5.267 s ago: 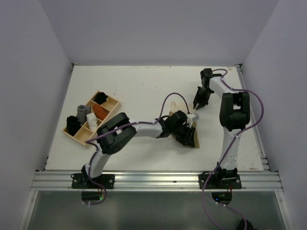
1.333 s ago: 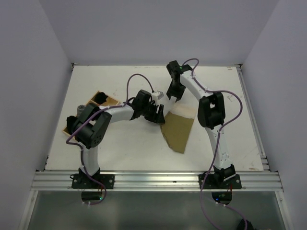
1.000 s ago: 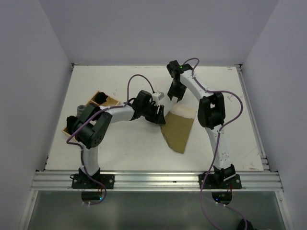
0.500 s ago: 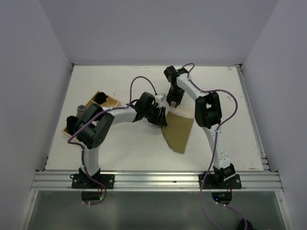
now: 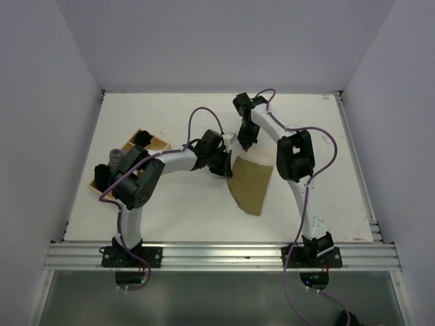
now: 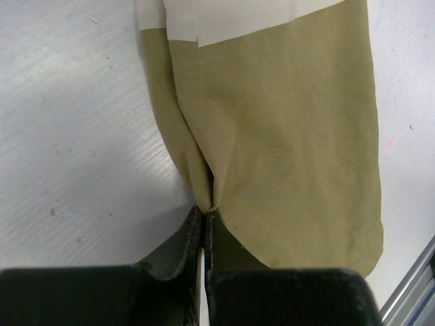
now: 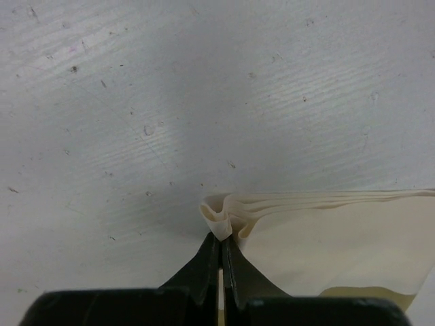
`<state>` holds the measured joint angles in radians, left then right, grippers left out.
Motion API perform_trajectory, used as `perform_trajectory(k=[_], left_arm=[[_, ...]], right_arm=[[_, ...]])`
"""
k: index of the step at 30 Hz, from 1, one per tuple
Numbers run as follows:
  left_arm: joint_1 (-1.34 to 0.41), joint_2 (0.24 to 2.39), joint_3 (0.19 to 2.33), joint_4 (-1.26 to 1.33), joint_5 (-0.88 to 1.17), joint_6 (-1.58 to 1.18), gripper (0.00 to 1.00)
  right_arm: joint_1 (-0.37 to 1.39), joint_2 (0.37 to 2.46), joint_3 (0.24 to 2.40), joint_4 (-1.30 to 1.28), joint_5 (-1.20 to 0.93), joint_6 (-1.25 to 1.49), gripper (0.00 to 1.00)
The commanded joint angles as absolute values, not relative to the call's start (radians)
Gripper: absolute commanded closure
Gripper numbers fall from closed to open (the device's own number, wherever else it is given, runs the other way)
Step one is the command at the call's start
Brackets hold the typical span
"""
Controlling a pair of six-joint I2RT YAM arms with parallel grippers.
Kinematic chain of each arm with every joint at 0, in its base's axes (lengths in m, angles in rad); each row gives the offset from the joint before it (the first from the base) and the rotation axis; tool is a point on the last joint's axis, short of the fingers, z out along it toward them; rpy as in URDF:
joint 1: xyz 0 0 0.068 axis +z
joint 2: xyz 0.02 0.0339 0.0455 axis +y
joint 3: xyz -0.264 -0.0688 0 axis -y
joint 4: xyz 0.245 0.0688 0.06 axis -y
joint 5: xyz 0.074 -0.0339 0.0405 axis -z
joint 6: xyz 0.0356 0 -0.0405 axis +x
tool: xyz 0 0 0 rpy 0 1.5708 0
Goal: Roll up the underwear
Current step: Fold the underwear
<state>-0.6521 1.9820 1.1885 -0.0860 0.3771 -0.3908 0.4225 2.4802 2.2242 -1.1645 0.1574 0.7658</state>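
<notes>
Left hand and right hand each pinch the underwear, its cream end cut off above

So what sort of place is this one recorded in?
Most likely a lab robot cell: a white table boxed in by plain pale walls, an aluminium rail along the near edge, and a compartmented wooden tray.

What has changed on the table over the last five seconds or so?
The left fingers pulled back leftward from over the underwear to the middle of its left edge, and the right fingers swung left to its far edge. Both pairs have shut on the cloth, and the cream band seen along that edge a second ago still shows from above. The tray stayed put.
</notes>
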Motion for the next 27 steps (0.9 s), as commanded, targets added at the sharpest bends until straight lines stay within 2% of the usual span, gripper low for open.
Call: perform_trajectory(k=[1,12,19,27], left_arm=[[-0.652,1.985,1.239,-0.176,0.281,-0.334,1.0],[-0.673,1.925,1.25,-0.238,0.163,-0.288,1.0],[-0.741,1.888,1.261,-0.265,0.005,-0.267,1.0],[-0.805,1.868,1.299,-0.298,-0.092,-0.267,1.0]], right_arm=[[0.422,2.447,2.217,-1.092,0.129,0.741,1.0],[0.413,2.277,2.027,-0.907,0.061,0.699,1.0],[0.399,2.188,1.881,-0.77,0.011,0.695,1.0],[0.38,2.137,1.813,-0.683,-0.034,0.67,1.0]])
